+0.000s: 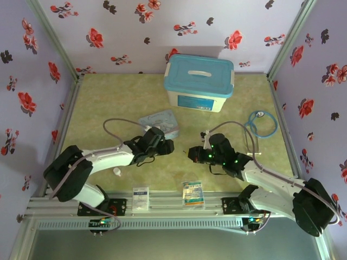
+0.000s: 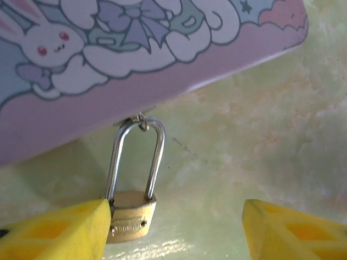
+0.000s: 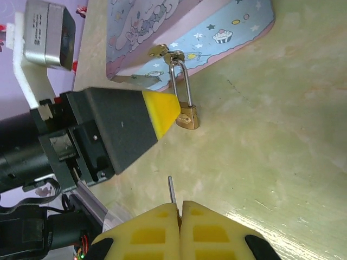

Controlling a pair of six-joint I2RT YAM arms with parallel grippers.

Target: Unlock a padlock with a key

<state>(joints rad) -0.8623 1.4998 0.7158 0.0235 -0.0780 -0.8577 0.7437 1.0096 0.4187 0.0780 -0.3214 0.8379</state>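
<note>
Left gripper (image 2: 176, 230): yellow jaws parted, still above the padlock (image 2: 130, 215).
Right gripper (image 3: 180, 216): pressed together on the key (image 3: 170, 188), thin grey blade sticking out.
Padlock: brass body, slim silver shackle hooked through the clasp of the cartoon tin (image 2: 108, 81).
Right wrist view: key tip near the padlock, apart from it.
Top view: blue-lidded box (image 1: 199, 82) behind, stethoscope (image 1: 261, 123) at right, green marbled table (image 1: 108, 103).

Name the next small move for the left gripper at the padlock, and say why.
Probably lower and close the left gripper on the padlock: its jaws stand open, one finger above the brass body, the other well clear. The right gripper pinches the key, which needs a steadied lock.
</note>
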